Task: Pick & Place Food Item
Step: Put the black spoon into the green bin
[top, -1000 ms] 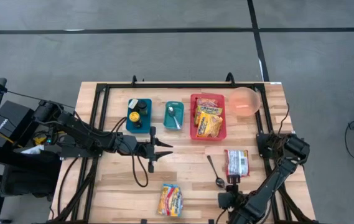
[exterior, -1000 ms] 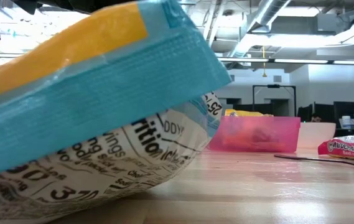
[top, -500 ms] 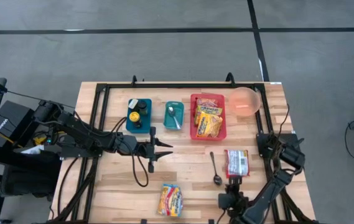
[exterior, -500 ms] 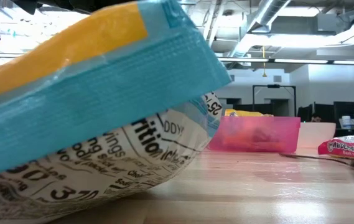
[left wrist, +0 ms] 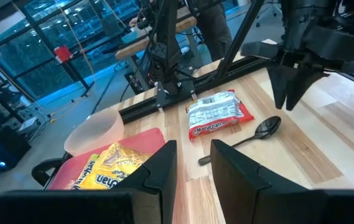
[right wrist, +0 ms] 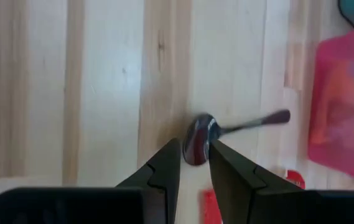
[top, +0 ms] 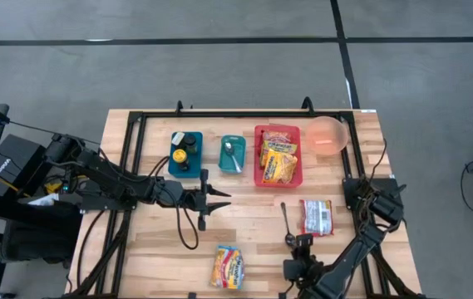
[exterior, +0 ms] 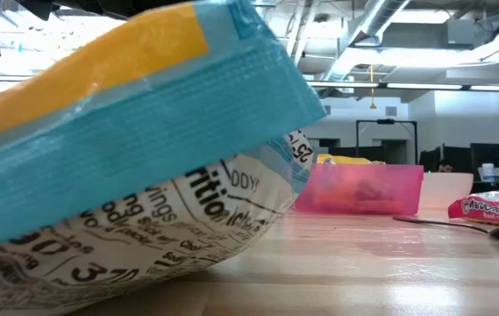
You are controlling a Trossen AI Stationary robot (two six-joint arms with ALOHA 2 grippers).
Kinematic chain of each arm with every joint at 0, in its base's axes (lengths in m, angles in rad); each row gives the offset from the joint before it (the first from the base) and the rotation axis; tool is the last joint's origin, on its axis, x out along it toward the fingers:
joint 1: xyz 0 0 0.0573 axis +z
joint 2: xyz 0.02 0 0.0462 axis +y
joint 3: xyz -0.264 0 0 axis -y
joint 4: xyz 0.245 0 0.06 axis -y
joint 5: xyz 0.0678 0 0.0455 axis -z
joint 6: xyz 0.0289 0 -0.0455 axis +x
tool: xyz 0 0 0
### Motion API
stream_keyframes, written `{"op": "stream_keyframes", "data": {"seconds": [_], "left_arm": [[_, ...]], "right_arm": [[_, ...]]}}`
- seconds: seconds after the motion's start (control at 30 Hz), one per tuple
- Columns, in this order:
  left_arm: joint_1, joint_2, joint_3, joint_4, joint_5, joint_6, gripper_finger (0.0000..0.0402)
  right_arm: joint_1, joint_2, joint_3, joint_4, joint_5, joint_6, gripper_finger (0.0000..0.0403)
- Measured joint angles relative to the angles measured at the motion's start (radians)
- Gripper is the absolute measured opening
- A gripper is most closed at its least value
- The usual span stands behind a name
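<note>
The right hand (top: 297, 242) hovers low over the spoon (top: 285, 219) near the bench's (top: 161, 249) 5 o'clock area, fingers slightly apart and straddling the bowl end, probably lined up to pinch it. The red noodle packet (top: 317, 217) lies flat just at 3 o'clock of the spoon, free for a later pick. The pink bin (top: 276, 155) at 12 o'clock already holds yellow packets, so it looks like the drop place. Another packet (top: 227, 267) lies at 6 o'clock. The left hand (top: 211, 200) waits mid-bench, fingers apart, holding nothing
</note>
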Motion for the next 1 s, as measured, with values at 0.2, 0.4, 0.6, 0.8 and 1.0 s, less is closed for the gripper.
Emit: {"op": "stream_keyframes", "data": {"seconds": [0.2, 0.4, 0.6, 0.8, 1.0], "left_arm": [[0.0, 0.0, 0.0, 0.0, 0.0, 0.0, 0.009], [0.0, 0.0, 0.0, 0.0, 0.0, 0.0, 0.009], [0.0, 0.0, 0.0, 0.0, 0.0, 0.0, 0.009], [0.0, 0.0, 0.0, 0.0, 0.0, 0.0, 0.009], [0.0, 0.0, 0.0, 0.0, 0.0, 0.0, 0.009]], "right_arm": [[-0.015, 0.0, -0.005, 0.062, -0.002, -0.062, 0.0079], [-0.016, 0.0, -0.005, 0.057, -0.008, -0.063, 0.0079], [-0.024, -0.001, -0.038, 0.067, -0.043, -0.05, 0.0079], [-0.024, 0.0, -0.092, 0.077, -0.021, 0.003, 0.0079], [-0.031, 0.0, -0.092, 0.112, -0.03, -0.037, 0.0079]]}}
